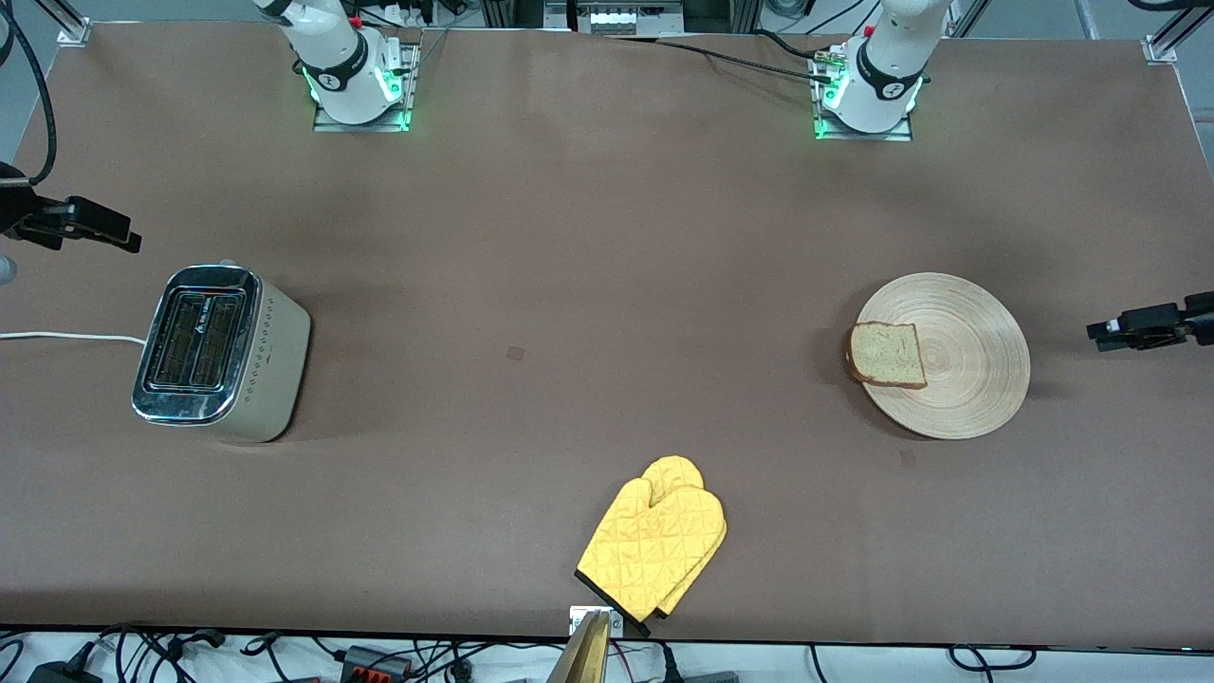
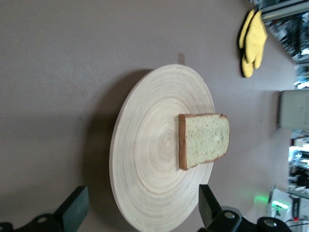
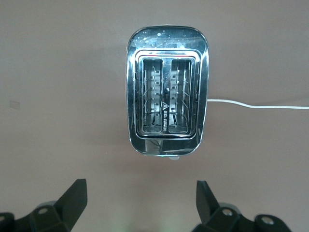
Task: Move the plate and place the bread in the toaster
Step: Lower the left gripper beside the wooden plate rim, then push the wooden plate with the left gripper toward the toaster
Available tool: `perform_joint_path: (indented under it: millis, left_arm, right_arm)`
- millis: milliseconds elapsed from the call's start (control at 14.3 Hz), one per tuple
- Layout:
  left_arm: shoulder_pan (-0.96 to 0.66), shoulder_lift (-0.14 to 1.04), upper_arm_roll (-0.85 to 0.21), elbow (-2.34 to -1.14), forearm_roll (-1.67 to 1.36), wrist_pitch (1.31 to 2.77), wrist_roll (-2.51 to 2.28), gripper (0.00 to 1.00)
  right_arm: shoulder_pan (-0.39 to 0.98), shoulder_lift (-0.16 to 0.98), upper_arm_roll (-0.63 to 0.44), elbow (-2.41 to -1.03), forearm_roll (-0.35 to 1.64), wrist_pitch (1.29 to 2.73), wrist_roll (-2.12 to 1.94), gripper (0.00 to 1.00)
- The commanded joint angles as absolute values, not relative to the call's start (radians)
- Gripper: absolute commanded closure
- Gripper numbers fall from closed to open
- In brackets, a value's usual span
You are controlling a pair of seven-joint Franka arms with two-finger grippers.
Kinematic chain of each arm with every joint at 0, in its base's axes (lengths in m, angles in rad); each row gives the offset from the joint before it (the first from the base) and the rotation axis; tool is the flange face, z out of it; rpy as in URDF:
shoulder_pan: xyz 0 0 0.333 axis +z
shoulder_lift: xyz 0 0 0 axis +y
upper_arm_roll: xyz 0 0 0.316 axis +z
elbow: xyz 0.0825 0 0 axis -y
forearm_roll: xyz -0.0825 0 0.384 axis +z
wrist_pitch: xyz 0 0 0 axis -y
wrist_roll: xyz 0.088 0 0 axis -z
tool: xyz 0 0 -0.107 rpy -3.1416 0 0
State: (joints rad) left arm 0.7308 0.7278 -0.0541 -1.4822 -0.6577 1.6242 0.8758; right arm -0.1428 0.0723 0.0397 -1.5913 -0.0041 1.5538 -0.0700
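Front view, surface: brown mat-covered surface [image 1: 569, 285]; broad bare room across its middle
Front view, plate: large round pale-wood plate with ring grain [image 1: 977, 379] toward the left arm's end; square slice of light brown bread with dark crust [image 1: 888, 355] lies on it, overhanging the rim toward the middle of the surface
Front view, toaster: boxy beige two-slot toaster with chrome top [image 1: 220, 353] toward the right arm's end, white cord [image 1: 66, 336] running off the edge; slots hold nothing
Front view, mitt: yellow quilted oven mitt [image 1: 654, 545] nearest the camera, by the edge
Front view, claws: left claw [image 1: 1105, 332] beside the plate; right claw [image 1: 128, 237] near the toaster
Left wrist view: left claw [image 2: 142, 208] fingers spread wide, holding nothing, short of the plate's rim
Right wrist view: right claw [image 3: 140, 203] fingers apart, holding nothing, just short of the toaster; small dark mark between the slots, unreadable
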Motion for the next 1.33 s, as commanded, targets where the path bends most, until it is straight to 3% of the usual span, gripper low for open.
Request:
perform_joint_path:
  millis: [0, 209, 349, 419, 768, 838, 908, 1257]
  left_arm:
    - [0.753, 0.834, -0.067, -1.436, -0.797, 1.615, 0.949, 0.00]
    - [0.747, 0.908, -0.067, -1.436, -0.838, 1.615, 0.997, 0.02]
    - [0.742, 0.925, -0.067, -1.442, -0.848, 1.624, 0.994, 0.18]
    - [0.749, 0.945, -0.067, -1.440, -0.848, 1.628, 0.996, 0.31]
    - [0.729, 0.980, -0.074, -1.443, -0.828, 1.628, 0.999, 0.63]
    - [0.727, 0.976, -0.069, -1.439, -0.824, 1.626, 0.994, 0.84]
    - [0.727, 0.971, -0.072, -1.440, -0.806, 1.626, 0.991, 0.93]
    - [0.729, 0.963, -0.080, -1.439, -0.799, 1.618, 0.982, 0.98]
  right_arm:
    - [-0.150, 0.077, 0.044, -1.577, -0.006, 1.551, -0.069, 0.00]
    - [-0.150, 0.077, 0.044, -1.577, -0.006, 1.549, -0.071, 0.00]
    - [-0.150, 0.077, 0.043, -1.577, -0.006, 1.549, -0.071, 0.00]
    - [-0.150, 0.077, 0.043, -1.577, -0.006, 1.549, -0.071, 0.00]
    - [-0.150, 0.077, 0.041, -1.577, -0.005, 1.551, -0.071, 0.00]
    - [-0.150, 0.077, 0.041, -1.577, -0.006, 1.549, -0.071, 0.00]
    - [-0.150, 0.077, 0.043, -1.577, -0.005, 1.549, -0.071, 0.00]
    - [-0.150, 0.077, 0.041, -1.577, -0.003, 1.549, -0.069, 0.00]
